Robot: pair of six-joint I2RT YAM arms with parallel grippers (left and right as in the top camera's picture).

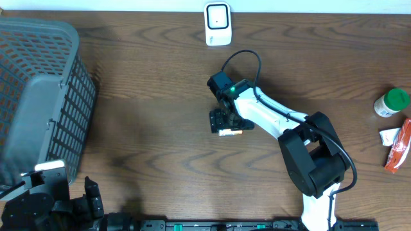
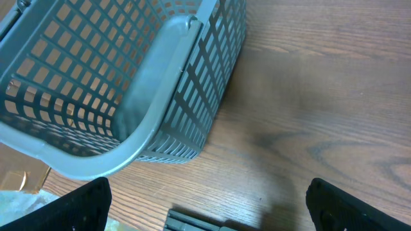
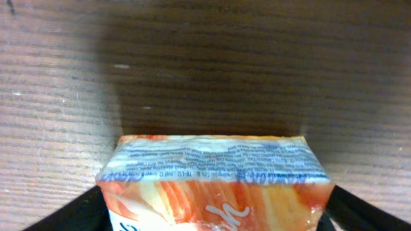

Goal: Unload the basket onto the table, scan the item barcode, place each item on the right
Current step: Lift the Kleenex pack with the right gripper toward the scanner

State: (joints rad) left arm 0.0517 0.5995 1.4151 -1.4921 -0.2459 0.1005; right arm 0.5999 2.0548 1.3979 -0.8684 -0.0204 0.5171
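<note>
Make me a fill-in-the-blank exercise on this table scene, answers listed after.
The grey plastic mesh basket stands at the ___ end of the brown wooden table. The small white bottle at the opposite end has a ___ lid. The right tool straddles a plastic-wrapped rectangular packet coloured white and ___.
Missing words: left, green, orange.
</note>
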